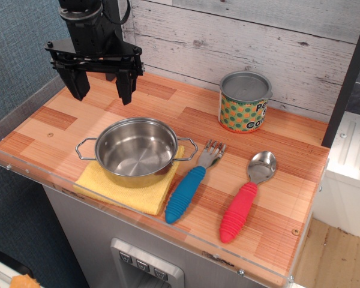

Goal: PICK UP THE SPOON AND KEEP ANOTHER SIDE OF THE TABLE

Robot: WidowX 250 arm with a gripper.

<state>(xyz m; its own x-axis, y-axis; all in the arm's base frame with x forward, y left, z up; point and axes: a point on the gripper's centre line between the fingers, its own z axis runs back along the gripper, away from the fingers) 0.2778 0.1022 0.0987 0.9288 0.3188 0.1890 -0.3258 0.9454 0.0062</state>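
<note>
Jaws (102, 90): hanging over the back-left part of the table, spread wide apart, two black fingers (78, 81) pointing down with nothing between them. The arm above runs out of the top of the picture, so only its lower housing shows.
Spoon (246, 198): lying flat at the front right, shiny bowl toward the back wall, thick red ribbed handle toward the front edge. Well apart from the jaws, untouched.
Fork (192, 183): just left of the spoon, blue handle, tines close to the pot's right handle; whether they touch it is hard to tell.
Pot (137, 151): steel, empty inside, sitting on a yellow cloth (129, 192) near the front. Most of the cloth is hidden under it.
Can (245, 102): at the back right by the wall, dotted label, its lettering turned away and only partly readable.
Table (54, 117): orange-brown plank top with a clear rim; the rim's front edge partly overlaps the cloth in this view.
Below the table: a grey panel with buttons, cut off at the bottom edge.
</note>
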